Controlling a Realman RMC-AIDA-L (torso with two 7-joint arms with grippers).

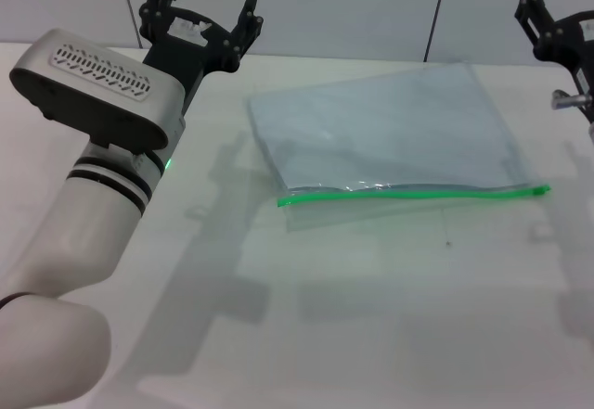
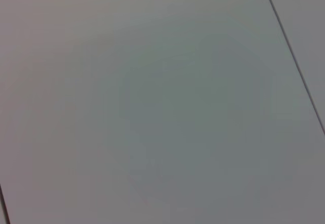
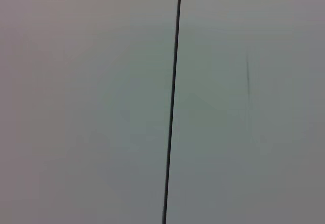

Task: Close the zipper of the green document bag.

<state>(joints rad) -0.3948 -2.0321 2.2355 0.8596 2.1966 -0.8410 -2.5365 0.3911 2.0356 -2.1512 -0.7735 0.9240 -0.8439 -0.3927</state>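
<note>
The green document bag (image 1: pixel 380 131), a flat translucent blue-grey pouch, lies on the white table (image 1: pixel 399 316) in the head view. Its zipper (image 1: pixel 413 193), a bright green strip, runs along the edge nearest me. I cannot make out a slider on it. My left gripper (image 1: pixel 210 3) is raised at the back left, well away from the bag, open and holding nothing. My right gripper (image 1: pixel 549 21) hangs at the far right edge of the view, behind the bag's right corner and only partly in view. Both wrist views show only plain grey wall panels.
A grey panelled wall (image 1: pixel 353 1) with dark seams stands behind the table. My left arm's big white forearm (image 1: pixel 93 196) fills the near left. Bare white tabletop lies in front of the bag.
</note>
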